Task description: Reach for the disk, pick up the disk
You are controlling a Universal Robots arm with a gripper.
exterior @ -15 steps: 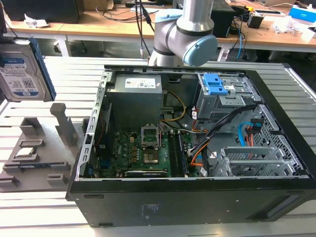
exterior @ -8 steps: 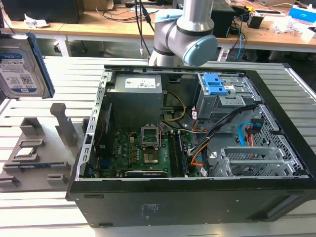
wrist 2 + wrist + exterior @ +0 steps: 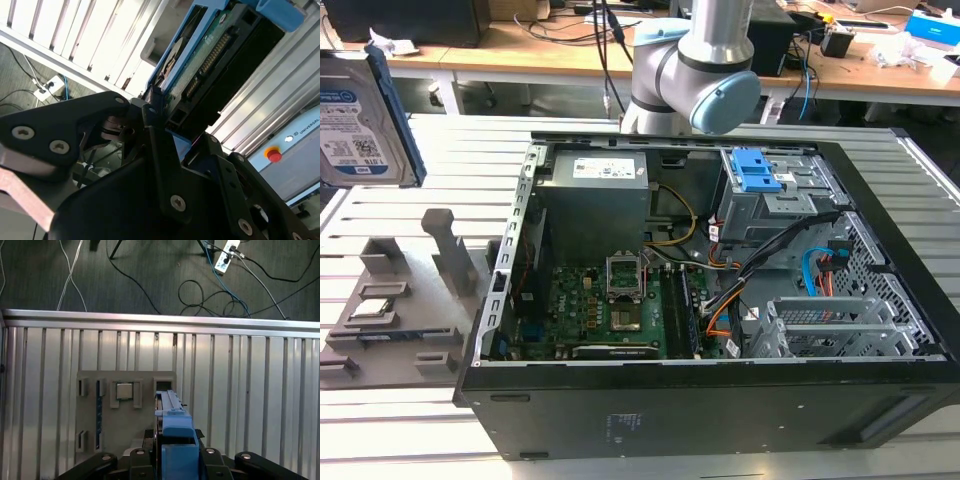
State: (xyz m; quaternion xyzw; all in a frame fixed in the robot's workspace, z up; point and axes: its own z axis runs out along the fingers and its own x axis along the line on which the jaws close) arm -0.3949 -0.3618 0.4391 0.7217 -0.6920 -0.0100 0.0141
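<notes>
Aluminium slats make up the table [image 3: 420,430], and on it lies the open black computer case [image 3: 720,420], with the grey arm [image 3: 705,70] rising behind it. Toward the exterior view's left, right beside the case, a grey fixture [image 3: 390,300] with slots and upright posts rests on the slats.

The disk [image 3: 355,120] hangs in the air above that side of the table, label facing the exterior camera and blue bracket along its edge. In the first wrist view the disk [image 3: 172,405] is seen edge-on, directly over the fixture [image 3: 125,390]. The gripper [image 3: 172,455] is clamped on it, with black fingers on either side of the blue frame. The second wrist view shows the gripper [image 3: 152,107] closed at one end of the disk [image 3: 200,65], with most of the drive sticking out past the fingers.

That overhang looks like the main risk. Held near one end, the drive could pivot or slide out if the arm jerks. If the fingers bear mostly on plastic, the bracket may flex and loosen the hold. A drop would land it on the fixture's posts or the bare slats.
</notes>
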